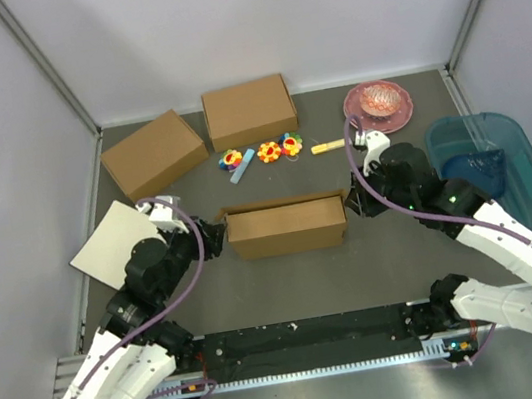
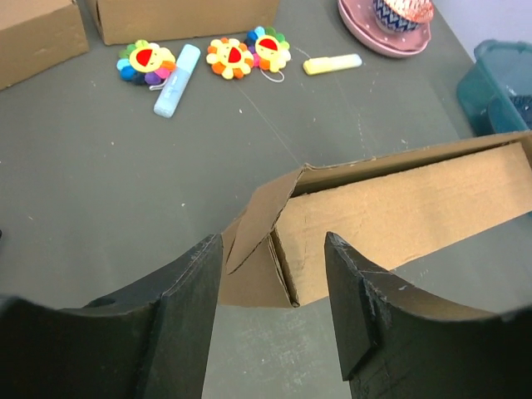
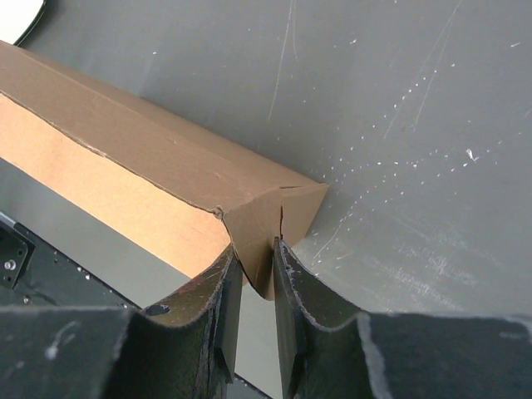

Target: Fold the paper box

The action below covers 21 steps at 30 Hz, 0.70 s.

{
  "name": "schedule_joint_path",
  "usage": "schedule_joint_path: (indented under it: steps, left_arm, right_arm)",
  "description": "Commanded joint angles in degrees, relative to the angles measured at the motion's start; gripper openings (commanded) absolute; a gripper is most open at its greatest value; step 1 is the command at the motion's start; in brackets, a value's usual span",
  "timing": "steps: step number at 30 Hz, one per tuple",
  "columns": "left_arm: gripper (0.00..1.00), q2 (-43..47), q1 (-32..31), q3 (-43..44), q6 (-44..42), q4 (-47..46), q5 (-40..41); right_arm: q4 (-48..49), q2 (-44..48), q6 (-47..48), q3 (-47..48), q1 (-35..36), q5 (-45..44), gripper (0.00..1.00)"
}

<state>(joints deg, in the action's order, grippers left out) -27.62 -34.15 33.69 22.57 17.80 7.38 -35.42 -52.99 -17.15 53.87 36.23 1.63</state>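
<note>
The paper box (image 1: 286, 229) lies mid-table as a long, narrow brown cardboard shape with its long side facing the arms. My left gripper (image 1: 213, 238) is at its left end. In the left wrist view this gripper (image 2: 273, 241) is open, and the loose folded end flaps of the box (image 2: 399, 208) stand between its fingers with gaps on both sides. My right gripper (image 1: 351, 204) is at the right end. The right wrist view shows it (image 3: 254, 248) nearly shut around the corner flap of the box (image 3: 166, 166).
Two formed brown boxes (image 1: 152, 153) (image 1: 249, 110) stand at the back. An off-white board (image 1: 116, 245) lies at the left. Flower toys (image 1: 266, 151), a blue marker (image 1: 241, 164) and a yellow highlighter (image 1: 327, 146) lie behind the box. At the right are a pink plate (image 1: 378, 106) and a teal bin (image 1: 492, 169).
</note>
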Motion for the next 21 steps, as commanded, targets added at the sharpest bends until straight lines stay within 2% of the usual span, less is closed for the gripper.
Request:
schedule_joint_path:
  steps: [1,5,9,19,21]
  left_arm:
    - [0.56,-0.7,0.2,-0.3,-1.9,-2.3,-3.0]
    - [0.50,-0.8,0.2,-0.4,-2.7,-2.5,-2.1]
    - [0.38,-0.9,0.2,-0.1,-3.1,-2.9,-1.7]
    - [0.33,-2.6,0.2,0.2,-4.5,-3.8,-1.4]
    - [0.28,-2.9,0.2,0.1,-4.2,-4.2,-2.2]
  right_arm:
    - [2.4,0.1,-1.3,0.4,0.7,0.8,0.21]
    - [2.4,-0.4,-2.8,1.2,0.7,2.1,0.18]
    - [2.4,-0.6,-3.7,1.9,0.7,3.3,0.18]
    - [1.9,-1.2,-5.1,3.3,0.7,4.5,0.14]
    - [1.8,-1.4,-6.2,3.4,0.7,5.1,0.13]
